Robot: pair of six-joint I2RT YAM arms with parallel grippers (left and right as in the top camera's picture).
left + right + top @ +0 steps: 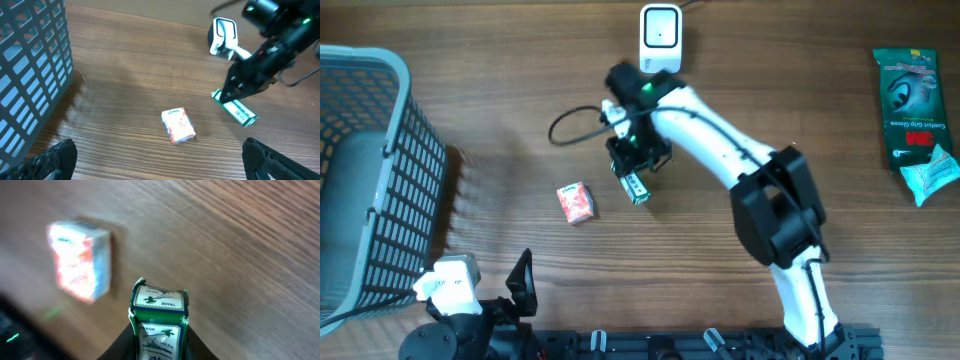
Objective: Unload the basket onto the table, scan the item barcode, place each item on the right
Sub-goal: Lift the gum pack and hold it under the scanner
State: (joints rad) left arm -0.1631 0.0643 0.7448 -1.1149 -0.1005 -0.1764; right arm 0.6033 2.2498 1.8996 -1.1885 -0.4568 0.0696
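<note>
Right gripper is seen near the middle of the wooden table, pointed downward, its jaws closed in on a small green-and-white box. In the right wrist view the box is pinched between the two dark fingers; the end face toward the camera is printed "TRADE MARK" around a small emblem. Whether the box's lower end touches the table cannot be told. From the left wrist view the box is seen tilted, protruding below the gripper. A white scanner is noted upright at the far edge of the table, just beyond the right arm's wrist, and a black cable is looped beside it. A red-and-white carton lies flat on the table near the held box, to its left and apart from it. A grey mesh basket occupies the left side. A green packet with a smaller light-blue wrapper against it is noted at the far right. Left gripper is recorded at the near left edge, fingers spread wide with nothing between them.
</note>
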